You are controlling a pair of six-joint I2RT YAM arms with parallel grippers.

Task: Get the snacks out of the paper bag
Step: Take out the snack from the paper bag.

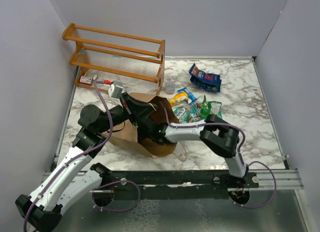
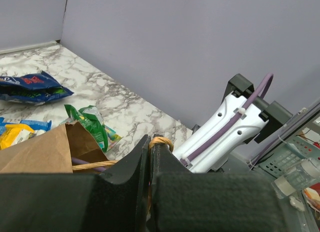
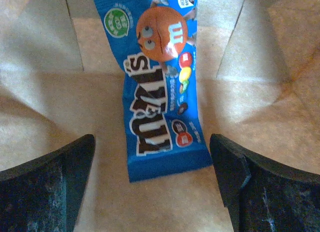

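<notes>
Glossy film suggests a light, limp, slippery blue packet [image 3: 162,87], best pinched across its middle. It is seen flat inside the paper bag [image 3: 260,67], mid-frame at the right wrist, between the spread jaws of the right gripper [image 3: 152,162]. The bag's handle [image 2: 161,140] is clamped by the left gripper [image 2: 151,149].

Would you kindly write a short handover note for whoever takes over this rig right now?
Left gripper: shut on the twisted paper handle of the brown kraft paper bag, which lies on its side.
Right gripper: open inside the bag, fingers either side of a glossy blue M&M's packet, not touching it.
Done: a dark blue packet, a yellow packet and green packets lie on the marble table.
Left: grasp the M&M's packet and pull it out; any others inside are hidden.
</notes>
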